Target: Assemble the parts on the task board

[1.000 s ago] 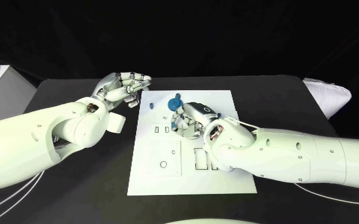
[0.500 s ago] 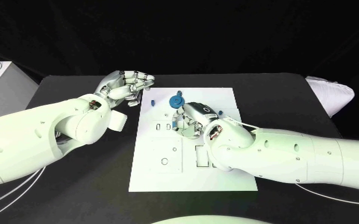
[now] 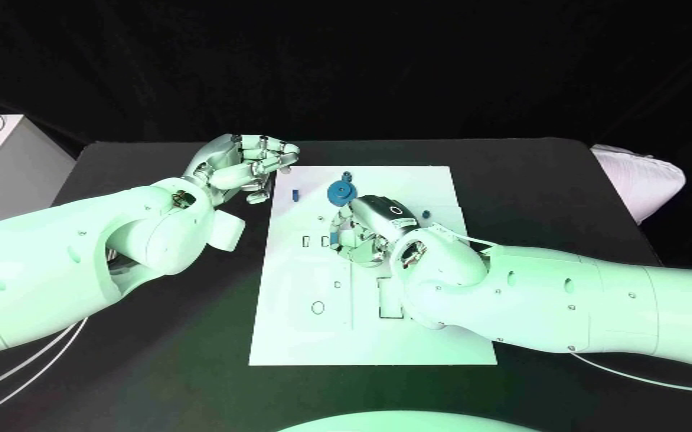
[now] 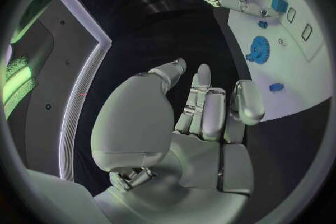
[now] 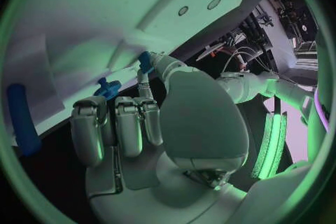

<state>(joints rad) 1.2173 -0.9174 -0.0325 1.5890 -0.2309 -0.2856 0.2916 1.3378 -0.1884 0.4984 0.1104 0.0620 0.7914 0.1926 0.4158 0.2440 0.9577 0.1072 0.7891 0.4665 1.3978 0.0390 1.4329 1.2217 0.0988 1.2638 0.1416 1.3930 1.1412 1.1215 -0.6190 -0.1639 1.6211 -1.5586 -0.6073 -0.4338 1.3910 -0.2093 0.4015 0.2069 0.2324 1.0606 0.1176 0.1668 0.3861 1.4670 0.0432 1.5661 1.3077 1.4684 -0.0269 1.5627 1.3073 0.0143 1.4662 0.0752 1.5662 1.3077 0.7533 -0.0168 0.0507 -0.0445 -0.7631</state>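
The head view looks steeply down on the task board [image 3: 372, 282] from 6 o'clock, while both wrist views sit close behind their hands, sharing that board [image 4: 308, 39].

White board [image 3: 433, 337] on a black table [image 3: 144, 372]; blue gear [image 3: 340, 191] and small blue pieces [image 4: 276, 87] beside the silver hands [image 3: 248, 165].

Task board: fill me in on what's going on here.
The right hand is down over the middle of the white task board, working a small blue part at its fingertips. The left hand hovers off the board's far left corner, fingers curled, holding nothing. A blue gear sits near the far edge.
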